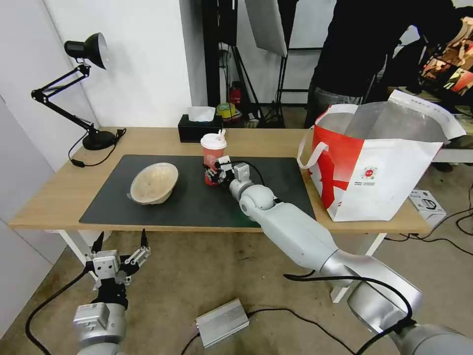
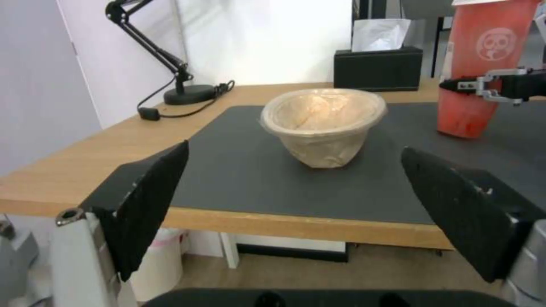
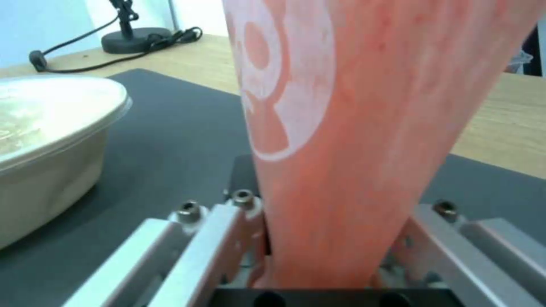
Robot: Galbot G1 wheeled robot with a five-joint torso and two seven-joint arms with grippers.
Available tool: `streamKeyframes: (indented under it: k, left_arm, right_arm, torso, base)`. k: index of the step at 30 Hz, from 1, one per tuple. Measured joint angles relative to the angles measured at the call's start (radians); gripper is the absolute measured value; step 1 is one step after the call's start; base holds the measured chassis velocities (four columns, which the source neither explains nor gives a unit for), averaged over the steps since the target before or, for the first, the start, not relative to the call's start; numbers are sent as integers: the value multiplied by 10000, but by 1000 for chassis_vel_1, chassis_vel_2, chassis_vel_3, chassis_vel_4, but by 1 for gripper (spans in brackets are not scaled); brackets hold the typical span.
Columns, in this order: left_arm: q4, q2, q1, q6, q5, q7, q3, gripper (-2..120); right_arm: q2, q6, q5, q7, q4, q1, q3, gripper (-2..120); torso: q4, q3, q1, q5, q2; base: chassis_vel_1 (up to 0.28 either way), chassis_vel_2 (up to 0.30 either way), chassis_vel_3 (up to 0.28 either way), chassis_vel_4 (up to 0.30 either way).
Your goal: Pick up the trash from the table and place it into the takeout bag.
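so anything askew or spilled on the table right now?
No spill. The beige pulp bowl sits upright on the mat, wall looking crumpled. The red cup stands upright in the right gripper. The left gripper is held open in front of the table edge.

Quick tally on the long light-wood worktop (image 1: 148,140): one dark grey rectangular mat (image 1: 276,170) on it. One red drink cup with a white lid (image 1: 213,150), one beige shallow pulp bowl (image 1: 153,182) (upright). One big white and red insulated takeout bag (image 1: 374,172) with silver lining. One black tissue box (image 1: 197,129), one black articulated desk lamp (image 1: 84,74). Two robot hands: left hand (image 1: 120,241), right hand (image 1: 217,172).
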Motion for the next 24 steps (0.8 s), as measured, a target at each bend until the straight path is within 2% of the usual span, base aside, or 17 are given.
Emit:
streamKeyframes:
  k: [4,6,16,24]
  left_arm:
    - [0,-1,-11,0,0,-1,-7,100]
    - [0,-2,-12,0,0,-1,-11,100]
    - [-56,34,17,17,0,-2,-37,100]
    - [-143,127,74,29,-1,-3,2,100]
  right_arm:
    - [-172,0,65,28,177,-8,-22,7]
    - [-200,0,82,36,213,-9,-24,5]
    - [-634,-128,293,294,1074,9,-160,5]
    - [-1427,-667,847,582,2574,433,-343,5]
  torso:
    - [-1,0,0,0,0]
    - [0,0,0,0,0]
    - [1,0,0,1,0]
    - [0,0,0,0,0]
  base:
    - [0,0,0,0]
    - [0,0,0,0]
    - [0,0,0,0]
    - [0,0,0,0]
